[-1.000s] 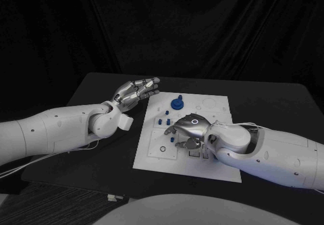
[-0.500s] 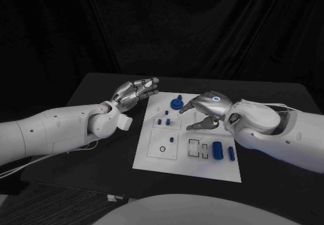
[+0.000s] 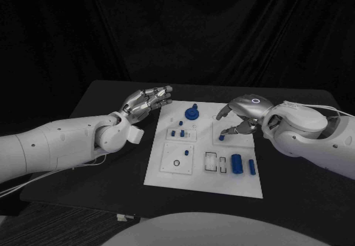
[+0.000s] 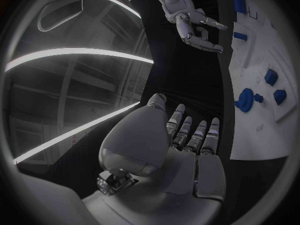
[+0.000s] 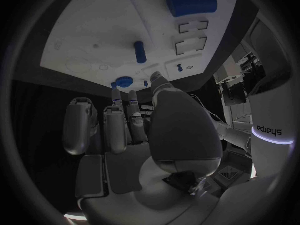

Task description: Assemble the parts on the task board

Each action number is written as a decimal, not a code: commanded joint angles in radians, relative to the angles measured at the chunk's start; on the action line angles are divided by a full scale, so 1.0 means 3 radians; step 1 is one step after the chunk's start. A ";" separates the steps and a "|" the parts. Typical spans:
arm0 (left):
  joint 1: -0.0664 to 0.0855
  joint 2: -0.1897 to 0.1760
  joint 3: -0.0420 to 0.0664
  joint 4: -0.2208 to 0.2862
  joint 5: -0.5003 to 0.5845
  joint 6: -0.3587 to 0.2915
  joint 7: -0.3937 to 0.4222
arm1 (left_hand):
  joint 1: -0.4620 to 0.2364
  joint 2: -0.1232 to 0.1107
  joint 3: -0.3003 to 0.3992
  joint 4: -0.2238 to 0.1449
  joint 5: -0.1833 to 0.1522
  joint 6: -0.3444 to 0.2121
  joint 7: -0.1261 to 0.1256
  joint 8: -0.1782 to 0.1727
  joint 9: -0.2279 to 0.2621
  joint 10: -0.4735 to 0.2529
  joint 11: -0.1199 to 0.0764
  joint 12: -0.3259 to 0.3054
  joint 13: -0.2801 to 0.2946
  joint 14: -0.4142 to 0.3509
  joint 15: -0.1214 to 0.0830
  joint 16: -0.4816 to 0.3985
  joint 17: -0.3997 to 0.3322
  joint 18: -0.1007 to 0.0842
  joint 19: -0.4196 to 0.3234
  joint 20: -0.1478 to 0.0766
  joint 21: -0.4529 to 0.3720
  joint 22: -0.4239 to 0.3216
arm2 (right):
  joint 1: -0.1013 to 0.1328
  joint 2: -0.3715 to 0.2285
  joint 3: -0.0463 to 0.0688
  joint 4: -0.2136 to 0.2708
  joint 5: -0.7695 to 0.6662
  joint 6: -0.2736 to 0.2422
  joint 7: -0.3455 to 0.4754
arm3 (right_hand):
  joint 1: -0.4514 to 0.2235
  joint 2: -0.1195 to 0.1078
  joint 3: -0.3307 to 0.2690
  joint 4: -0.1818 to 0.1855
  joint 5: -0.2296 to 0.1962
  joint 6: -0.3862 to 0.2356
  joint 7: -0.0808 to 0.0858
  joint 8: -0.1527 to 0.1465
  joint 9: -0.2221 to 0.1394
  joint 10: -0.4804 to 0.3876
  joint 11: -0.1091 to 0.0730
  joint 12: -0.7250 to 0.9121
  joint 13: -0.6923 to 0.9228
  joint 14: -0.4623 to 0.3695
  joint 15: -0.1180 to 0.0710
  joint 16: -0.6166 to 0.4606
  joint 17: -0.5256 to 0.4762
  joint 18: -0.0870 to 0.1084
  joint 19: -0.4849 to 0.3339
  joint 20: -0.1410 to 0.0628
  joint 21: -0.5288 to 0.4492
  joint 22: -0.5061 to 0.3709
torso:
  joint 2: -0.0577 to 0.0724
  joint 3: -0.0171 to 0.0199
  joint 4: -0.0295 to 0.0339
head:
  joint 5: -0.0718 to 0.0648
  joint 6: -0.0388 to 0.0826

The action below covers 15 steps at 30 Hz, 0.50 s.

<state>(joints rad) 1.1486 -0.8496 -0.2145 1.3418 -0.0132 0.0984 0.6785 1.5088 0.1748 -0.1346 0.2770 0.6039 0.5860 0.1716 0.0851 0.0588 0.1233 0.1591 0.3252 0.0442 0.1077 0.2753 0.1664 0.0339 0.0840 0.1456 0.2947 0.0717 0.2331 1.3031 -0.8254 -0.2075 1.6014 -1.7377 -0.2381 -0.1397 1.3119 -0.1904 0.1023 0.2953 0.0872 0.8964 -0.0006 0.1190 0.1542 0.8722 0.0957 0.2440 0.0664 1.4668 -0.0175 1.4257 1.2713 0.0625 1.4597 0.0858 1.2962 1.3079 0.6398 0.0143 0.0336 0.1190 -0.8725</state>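
Found the black surface [image 3: 111,189] carrying the white task board [image 3: 166,177], set between the two hands. Caught the left hand [image 3: 148,100] raised just off the board's edge, flat and open, fingers straight and side by side, holding nothing. Caught the right hand [image 3: 240,114] poised above the board, fingers loosely bent and apart, palm empty in the right wrist view. Could not tell whether a fingertip touched the small blue peg [image 3: 221,138] just beneath it.

Noted the large blue cylinder [image 3: 237,163] lying on the board back toward the right wrist, with a slimmer cylinder [image 3: 252,166] at its side and two open rectangular slots [image 3: 213,160] next to them. Spotted the blue knob [image 3: 192,112] standing between the fingertips of both hands, and two short pegs [image 3: 174,133] a little nearer the left palm.

Judged the work to be mid-assembly, at the choosing of the next part. Reckoned the next move called for lowering the right fingertips onto the peg below, pinching it cleanly, and keeping it straight on the way to its seat.
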 commanded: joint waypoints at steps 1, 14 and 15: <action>-0.0008 0.0011 0.0003 0.0001 0.0021 0.0076 0.0167 | 0.0035 -0.0008 0.0022 -0.0002 0.0016 0.0013 0.0061 0.0017 0.0003 -0.0001 0.0030 0.0003 0.0004 -0.0008 0.0024 0.0012 0.0001 -0.0034 -0.0011 -0.0004 -0.0012 -0.0004 | -0.0052 -0.0018 0.0000 -0.0025 0.0038 0.0170 -0.0123 | -0.0049 0.0020 0.0001 -0.0001 -0.0025 0.0100 0.0028 0.0034 0.0003 0.0104 -0.0012 -0.0002 0.0003 0.0169 -0.0011 -0.0010 -0.0015 -0.0011 0.0086 -0.0007 0.0012 0.0618 | 0.0003 0.0000 0.0001 | 0.0000 0.0000; -0.0022 0.0012 0.0003 -0.0021 0.0021 0.0103 0.0159 | 0.0036 -0.0007 0.0024 -0.0002 0.0017 0.0014 0.0062 0.0017 0.0003 -0.0001 0.0032 0.0003 0.0004 -0.0011 0.0022 0.0008 0.0000 -0.0034 -0.0016 -0.0004 -0.0014 -0.0011 | -0.0205 0.0025 0.0000 -0.0135 0.0040 0.0108 -0.0017 | 0.0207 0.0105 0.0079 -0.0080 0.0255 0.0096 0.0204 -0.0050 -0.0030 0.0341 -0.0034 -0.0032 0.0015 0.0172 -0.0003 0.0014 -0.0002 -0.0015 0.0086 -0.0002 0.0030 0.0622 | 0.0001 0.0001 0.0001 | -0.0003 0.0000; -0.0024 0.0012 0.0003 -0.0021 0.0021 0.0104 0.0158 | 0.0036 -0.0007 0.0024 -0.0002 0.0017 0.0014 0.0062 0.0017 0.0003 -0.0001 0.0032 0.0003 0.0004 -0.0011 0.0022 0.0008 0.0000 -0.0034 -0.0016 -0.0004 -0.0014 -0.0011 | -0.0214 0.0035 0.0000 -0.0144 0.0040 0.0101 -0.0005 | 0.0231 0.0113 0.0084 -0.0096 0.0273 0.0093 0.0212 -0.0057 -0.0033 0.0368 -0.0038 -0.0031 0.0018 0.0171 -0.0004 0.0014 -0.0004 -0.0016 0.0086 -0.0001 0.0031 0.0622 | 0.0001 0.0001 0.0001 | -0.0002 0.0000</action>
<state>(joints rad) 1.1433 -0.8478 -0.2145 1.3344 -0.0132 0.1125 0.6785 1.5088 0.1748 -0.1346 0.2771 0.6050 0.5860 0.1716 0.0851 0.0587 0.1232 0.1591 0.3252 0.0440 0.1077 0.2753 0.1663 0.0339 0.0840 0.1456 0.2947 0.0717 0.2307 1.2429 -0.8175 -0.2081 1.5613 -1.7256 -0.2051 -0.1462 1.3745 -0.1575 0.1272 0.2705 0.1659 0.9271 0.0559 0.1053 0.1452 0.9765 0.0853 0.2372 0.0709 1.4668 -0.0176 1.4257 1.2696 0.0625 1.4596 0.0858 1.3011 1.3077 0.6403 0.0144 0.0337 0.1165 -0.8725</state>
